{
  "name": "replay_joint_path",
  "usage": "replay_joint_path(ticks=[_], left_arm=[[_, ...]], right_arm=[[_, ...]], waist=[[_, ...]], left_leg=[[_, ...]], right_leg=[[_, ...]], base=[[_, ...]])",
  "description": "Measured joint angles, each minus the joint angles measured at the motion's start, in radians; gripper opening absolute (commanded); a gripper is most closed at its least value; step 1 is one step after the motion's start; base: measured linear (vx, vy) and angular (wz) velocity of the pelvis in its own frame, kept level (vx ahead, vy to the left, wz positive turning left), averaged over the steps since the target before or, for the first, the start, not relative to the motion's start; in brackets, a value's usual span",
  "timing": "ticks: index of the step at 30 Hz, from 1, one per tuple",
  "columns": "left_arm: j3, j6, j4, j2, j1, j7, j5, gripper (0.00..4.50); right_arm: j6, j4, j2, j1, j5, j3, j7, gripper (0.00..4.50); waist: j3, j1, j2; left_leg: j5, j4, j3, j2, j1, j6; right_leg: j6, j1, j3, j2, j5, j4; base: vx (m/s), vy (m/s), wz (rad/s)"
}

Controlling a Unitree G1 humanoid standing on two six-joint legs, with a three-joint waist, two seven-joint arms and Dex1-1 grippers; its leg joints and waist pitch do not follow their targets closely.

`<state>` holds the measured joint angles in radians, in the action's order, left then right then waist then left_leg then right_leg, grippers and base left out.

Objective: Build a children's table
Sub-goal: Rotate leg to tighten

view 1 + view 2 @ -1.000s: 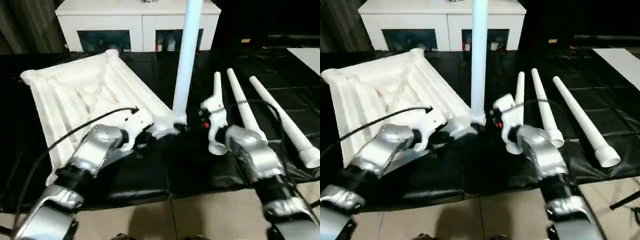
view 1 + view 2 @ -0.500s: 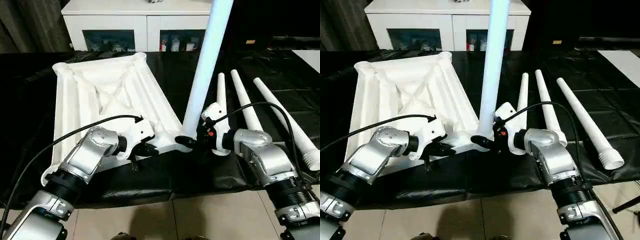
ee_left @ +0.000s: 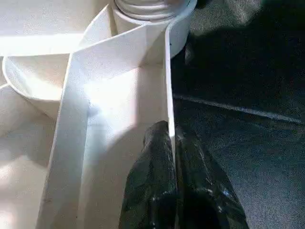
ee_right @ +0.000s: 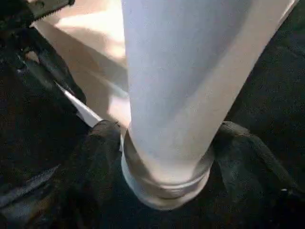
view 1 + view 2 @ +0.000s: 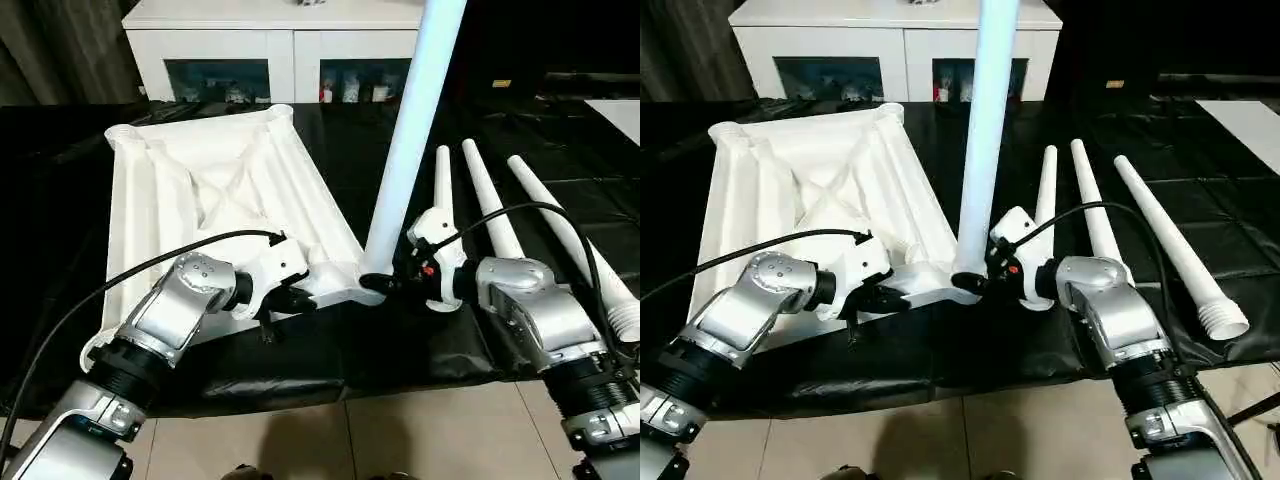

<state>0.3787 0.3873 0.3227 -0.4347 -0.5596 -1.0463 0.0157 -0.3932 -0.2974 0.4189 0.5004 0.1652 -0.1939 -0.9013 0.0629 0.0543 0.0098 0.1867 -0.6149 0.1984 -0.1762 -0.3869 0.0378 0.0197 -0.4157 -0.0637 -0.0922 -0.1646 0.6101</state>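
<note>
Head views: tabletop (image 5: 205, 200) lies upside down on the black work table (image 5: 560, 150), ribbed X underside up. One leg (image 5: 410, 140) stands in the tabletop's near corner socket (image 5: 362, 287), leaning a little away from the tabletop. Left gripper (image 5: 292, 300) sits at the near edge just beside that socket. Right gripper (image 5: 980, 283) is at the leg's base, on the socket's far side from the left one. Three spare legs (image 5: 1095, 215) lie side by side past the right gripper, well apart from the tabletop. White cabinet (image 5: 280, 40) stands behind the tabletop.

Left wrist view: both black fingers (image 3: 150, 191) are clenched on a thin upright rib of the tabletop, one either side, with the socket just ahead and the leg's ringed end sitting in it.

Right wrist view: fingers (image 4: 102, 143) wrap the leg's ringed base from both sides, grasping it right at the socket rim.

Risk, as a judgement: the lean suggests the leg isn't fully seated. Pushing or twisting it off-axis could jam it or pop it out. The thin rib gives a narrow grip, so the tabletop could slip and slide on the cloth under load, or the leg could topple if let go early.
</note>
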Motion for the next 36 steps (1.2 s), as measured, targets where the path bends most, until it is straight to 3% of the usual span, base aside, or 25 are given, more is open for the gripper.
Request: replay_joint_path(ticks=[11,23,26,31,36], left_arm=[[0.001,0.003,-0.001,-0.002,0.001,-0.002,0.001,0.0],[-0.01,0.031,0.029,0.041,-0.001,0.094,0.03,0.0],[-0.021,0.053,0.069,0.088,-0.019,0.161,0.046,0.0],[-0.075,0.14,0.189,0.232,-0.092,0.358,0.055,0.0],[-0.125,0.153,0.302,0.322,-0.155,0.499,0.044,0.0]], right_arm=[[0.009,0.001,-0.01,0.004,0.002,0.007,0.003,2.12],[0.032,-0.07,-0.134,0.0,-0.021,0.033,0.159,2.01],[0.048,-0.129,-0.201,0.018,-0.04,0.067,0.267,2.0],[0.096,-0.305,-0.319,0.114,-0.062,0.144,0.538,2.0],[0.183,-0.508,-0.422,0.228,-0.049,0.242,0.755,1.99]], waist=[[0.0,-0.001,-0.001],[-0.005,-0.024,-0.007],[-0.005,-0.032,-0.007],[-0.002,-0.054,-0.002],[-0.001,-0.075,0.0]], left_leg=[[0.0,0.0,0.0,0.0,0.001,0.0],[0.0,0.0,-0.001,0.0,0.01,0.0],[0.0,0.0,-0.002,0.0,0.016,0.0],[0.0,0.006,-0.009,0.002,0.014,0.0],[0.0,0.006,-0.01,0.004,0.008,0.0]], right_leg=[[0.0,0.001,0.0,0.0,0.0,0.0],[-0.007,0.008,0.0,0.0,-0.004,-0.001],[-0.008,0.013,-0.001,0.0,-0.005,-0.006],[-0.009,0.018,-0.011,0.0,-0.005,-0.034],[-0.008,0.017,-0.012,-0.001,-0.005,-0.05]], base=[[0.0,0.0,0.0],[0.0,0.0,0.0],[0.0,0.0,0.0],[0.0,0.0,0.0],[0.0,0.0,0.0]])
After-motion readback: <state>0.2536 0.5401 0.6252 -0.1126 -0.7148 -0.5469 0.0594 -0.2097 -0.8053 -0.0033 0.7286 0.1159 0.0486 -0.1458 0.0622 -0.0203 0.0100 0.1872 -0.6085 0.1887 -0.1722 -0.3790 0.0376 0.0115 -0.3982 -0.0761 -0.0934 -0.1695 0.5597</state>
